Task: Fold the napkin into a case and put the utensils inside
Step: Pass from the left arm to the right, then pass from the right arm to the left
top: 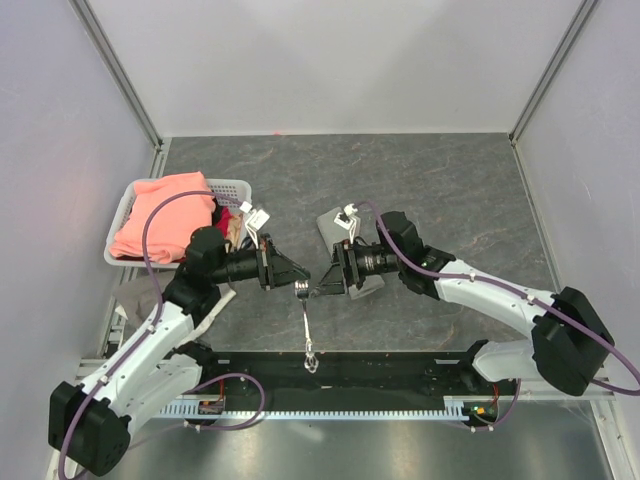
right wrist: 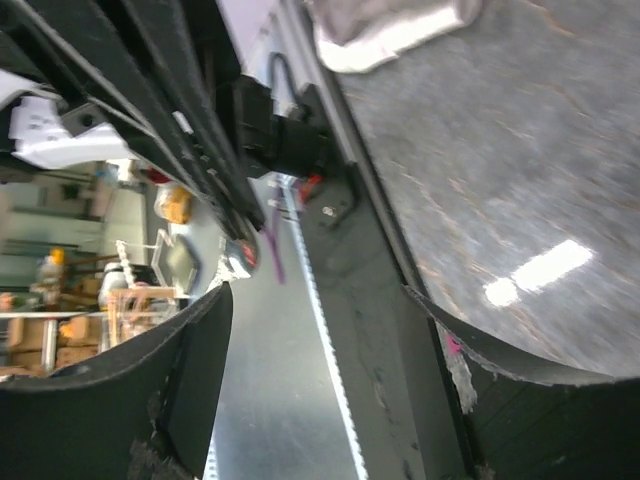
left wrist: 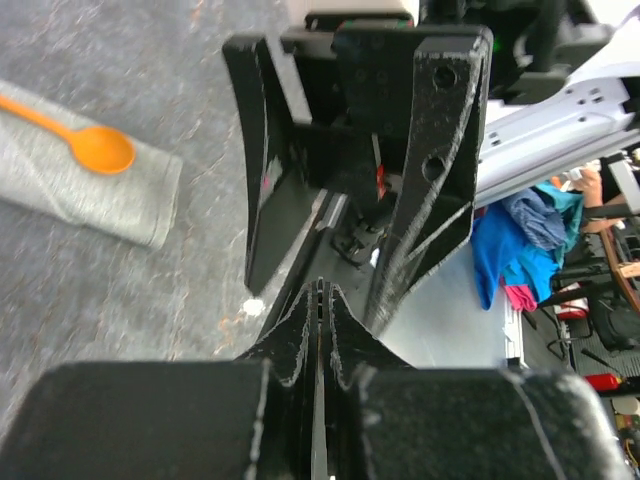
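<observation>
Pinching the slim, stiff, slippery fork in my shut left tool just beside the soft case holding the spoon, I'd regrasp its handle with my wide-open, empty right tool.

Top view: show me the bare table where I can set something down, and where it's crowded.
Free: the far strip of table from the basket to the right wall, and the patch between the right arm and that wall. Crowded: the middle, where the left tool, gripping the fork, meets the open right tool beside the grey case.
</observation>
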`<state>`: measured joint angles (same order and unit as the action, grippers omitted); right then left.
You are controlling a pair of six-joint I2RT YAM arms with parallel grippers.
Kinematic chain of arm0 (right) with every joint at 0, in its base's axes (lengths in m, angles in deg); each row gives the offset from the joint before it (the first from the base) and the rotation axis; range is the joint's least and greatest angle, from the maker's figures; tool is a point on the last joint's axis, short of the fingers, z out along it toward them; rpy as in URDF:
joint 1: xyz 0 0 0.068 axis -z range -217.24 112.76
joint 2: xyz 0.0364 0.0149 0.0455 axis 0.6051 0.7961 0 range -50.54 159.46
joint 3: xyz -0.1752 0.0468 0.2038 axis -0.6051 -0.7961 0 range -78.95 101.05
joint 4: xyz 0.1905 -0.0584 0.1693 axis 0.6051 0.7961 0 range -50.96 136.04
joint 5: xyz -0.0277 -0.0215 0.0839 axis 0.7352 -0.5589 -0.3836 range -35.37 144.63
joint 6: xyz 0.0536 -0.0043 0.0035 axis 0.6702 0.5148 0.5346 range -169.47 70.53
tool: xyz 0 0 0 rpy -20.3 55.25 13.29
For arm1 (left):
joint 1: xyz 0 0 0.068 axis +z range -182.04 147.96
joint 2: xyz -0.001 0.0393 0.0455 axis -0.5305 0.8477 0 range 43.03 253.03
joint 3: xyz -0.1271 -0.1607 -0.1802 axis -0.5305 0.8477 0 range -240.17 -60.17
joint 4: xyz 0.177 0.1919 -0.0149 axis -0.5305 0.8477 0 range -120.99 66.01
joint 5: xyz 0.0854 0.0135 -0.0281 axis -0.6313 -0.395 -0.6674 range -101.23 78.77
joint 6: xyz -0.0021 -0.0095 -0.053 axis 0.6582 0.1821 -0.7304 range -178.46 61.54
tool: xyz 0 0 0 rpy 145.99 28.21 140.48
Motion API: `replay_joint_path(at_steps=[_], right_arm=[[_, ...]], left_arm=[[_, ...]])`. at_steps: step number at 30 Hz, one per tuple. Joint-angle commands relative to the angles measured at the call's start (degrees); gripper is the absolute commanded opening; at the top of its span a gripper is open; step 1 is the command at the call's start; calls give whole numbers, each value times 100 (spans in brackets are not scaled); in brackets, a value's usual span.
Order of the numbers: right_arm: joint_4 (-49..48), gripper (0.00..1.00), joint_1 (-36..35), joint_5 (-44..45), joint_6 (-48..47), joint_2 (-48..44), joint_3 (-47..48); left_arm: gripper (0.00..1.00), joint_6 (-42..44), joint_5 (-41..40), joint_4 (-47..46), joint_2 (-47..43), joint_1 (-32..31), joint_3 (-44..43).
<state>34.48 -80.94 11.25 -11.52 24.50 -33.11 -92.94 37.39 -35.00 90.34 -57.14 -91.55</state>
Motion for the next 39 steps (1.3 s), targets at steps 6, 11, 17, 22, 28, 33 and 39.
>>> replay_joint_path(at_steps=[6, 11, 17, 22, 28, 33, 39], right_arm=[[-2435, 64, -401, -382, 1478, 326, -392], [-2814, 25, -464, -312, 1794, 458, -489], [-2313, 0, -306, 241, 1829, 371, -611], [-2523, 0, 370, 986, 2338, -217, -1095], [-2128, 0, 811, 1524, 2234, -728, -841], [-2216, 0, 811, 1499, 2322, -825, -796], [-958, 11, 863, 1525, 1379, -1176, -526]], left_arm=[[2, -410, 166, -899, 296, -161, -97], [2, -489, -97, -935, 402, -267, -220], [76, -629, -1668, -38, -386, -249, -177], [88, -770, -1418, 181, -671, -267, 280], [86, -1571, -827, -1022, -179, -1011, 818], [72, -1527, -924, -1233, 278, -1304, 528], [8, -1071, -600, -576, 841, -1304, -43]])
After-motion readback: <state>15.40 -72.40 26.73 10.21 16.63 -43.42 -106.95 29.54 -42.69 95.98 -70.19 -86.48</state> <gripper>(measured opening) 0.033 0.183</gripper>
